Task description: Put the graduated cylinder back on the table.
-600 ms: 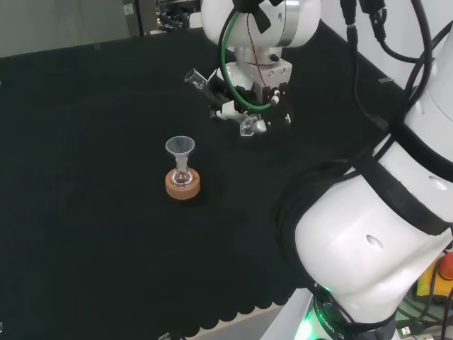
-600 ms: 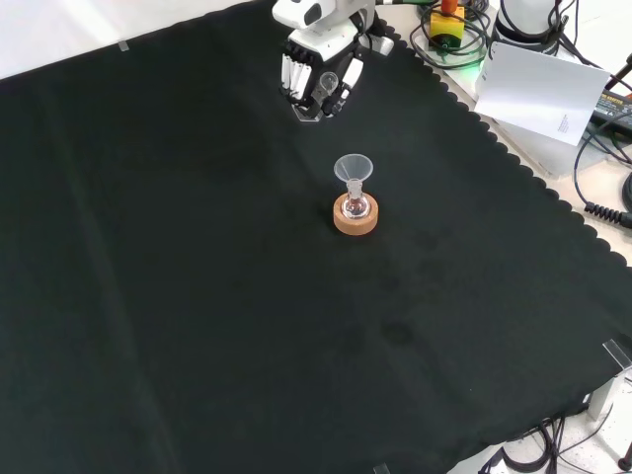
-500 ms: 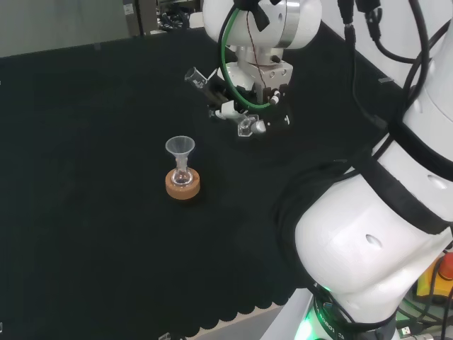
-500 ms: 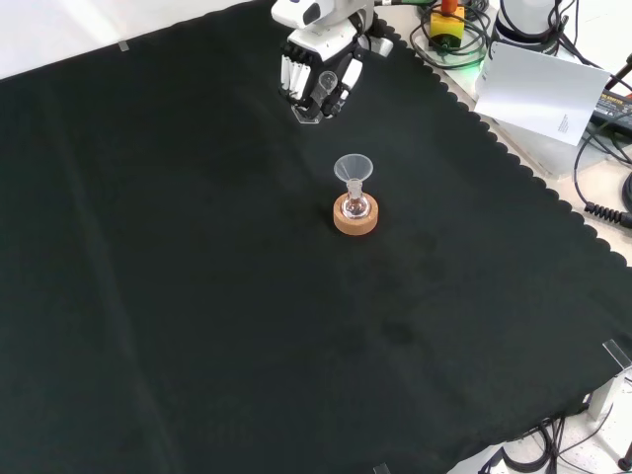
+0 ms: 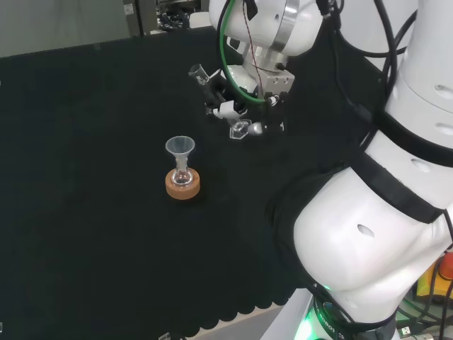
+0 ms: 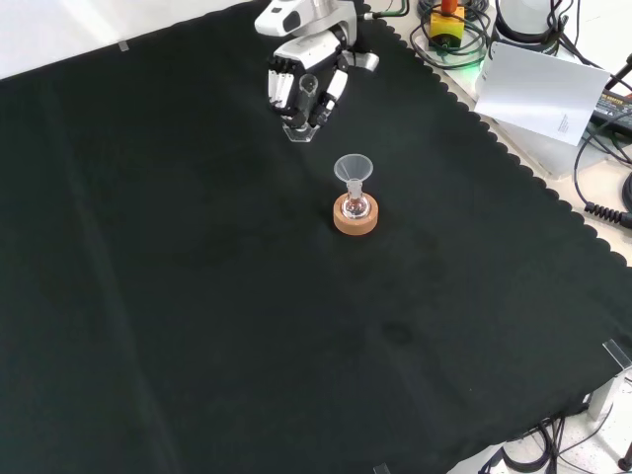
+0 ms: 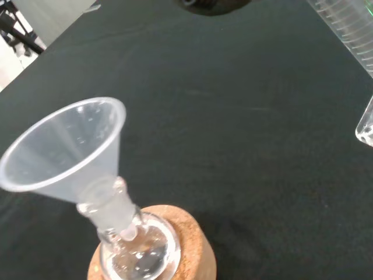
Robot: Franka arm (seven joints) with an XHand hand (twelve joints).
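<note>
Above the black-clothed surface (image 6: 197, 296) we carry the graduated cylinder (image 5: 212, 88) tilted in our hand (image 6: 301, 84), fingers (image 6: 281, 87) curled round it, beyond the cork ring (image 6: 355, 219) with its small flask (image 6: 355, 205) and funnel (image 6: 353, 168); next, we judge, comes righting and lowering it.

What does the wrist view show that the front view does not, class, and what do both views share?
Wrist view alone: the graduation lines on the graduated cylinder and the small flask's clear bulb up close.

Front view alone: the robot hand curled round the cylinder, tilted above the black cloth, and cables and paper beyond the cloth's edge.

Both: the clear funnel sitting in the flask on its cork ring.
</note>
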